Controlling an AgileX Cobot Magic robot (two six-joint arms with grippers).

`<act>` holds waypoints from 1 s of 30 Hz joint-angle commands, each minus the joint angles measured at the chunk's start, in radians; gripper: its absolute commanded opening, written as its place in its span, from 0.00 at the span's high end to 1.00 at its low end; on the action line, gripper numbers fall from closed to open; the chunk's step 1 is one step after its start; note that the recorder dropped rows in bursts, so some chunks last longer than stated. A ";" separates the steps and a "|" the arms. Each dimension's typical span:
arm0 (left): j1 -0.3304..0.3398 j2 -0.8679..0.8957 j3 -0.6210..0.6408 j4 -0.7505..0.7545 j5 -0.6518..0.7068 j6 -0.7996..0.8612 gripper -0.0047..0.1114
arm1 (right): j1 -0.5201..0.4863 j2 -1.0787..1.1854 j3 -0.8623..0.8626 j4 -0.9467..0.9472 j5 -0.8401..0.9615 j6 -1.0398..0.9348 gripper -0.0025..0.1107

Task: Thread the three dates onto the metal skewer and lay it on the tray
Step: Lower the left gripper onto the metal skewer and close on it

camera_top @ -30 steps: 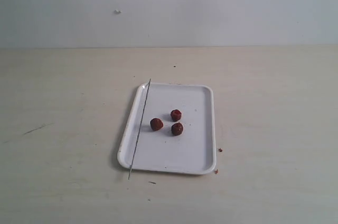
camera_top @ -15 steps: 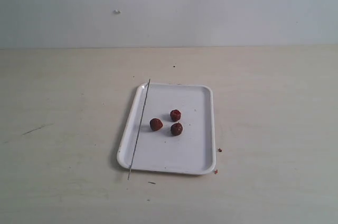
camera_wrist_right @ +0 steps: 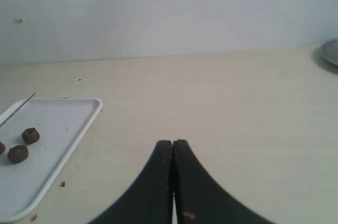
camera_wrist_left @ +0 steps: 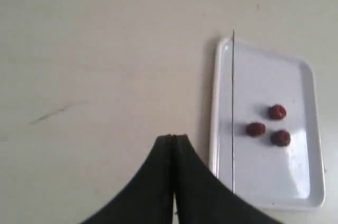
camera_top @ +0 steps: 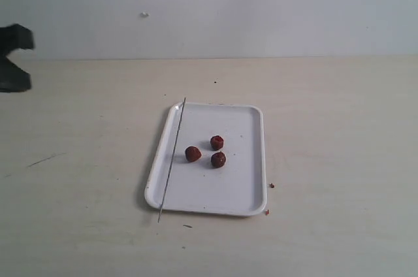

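Observation:
The white tray (camera_top: 245, 189) lies mid-table with the three dates (camera_top: 193, 153) (camera_top: 217, 142) (camera_top: 219, 159) clustered near its middle. The thin metal skewer (camera_top: 172, 158) rests along the tray's left rim, both ends overhanging. In the left wrist view the tray (camera_wrist_left: 303, 182), the skewer (camera_wrist_left: 233, 108) and the dates (camera_wrist_left: 255, 129) sit beyond and to one side of my left gripper (camera_wrist_left: 172, 137), which is shut and empty. A dark part of the left arm (camera_top: 13, 58) shows at the exterior view's left edge. My right gripper (camera_wrist_right: 172, 142) is shut and empty, away from the tray (camera_wrist_right: 79, 126).
Small dark crumbs (camera_top: 272, 185) lie on the beige table by the tray's right front corner. A dark scratch (camera_top: 46, 159) marks the table at the left. A grey round object (camera_wrist_right: 331, 52) shows at the right wrist view's edge. A pale wall stands behind.
The left arm has come into the exterior view at its left edge. Tray, skewer and dates have not moved.

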 commanded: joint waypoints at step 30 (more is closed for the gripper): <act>-0.448 0.890 -0.662 0.308 0.287 -0.152 0.65 | 0.002 -0.005 0.003 0.002 -0.013 -0.005 0.98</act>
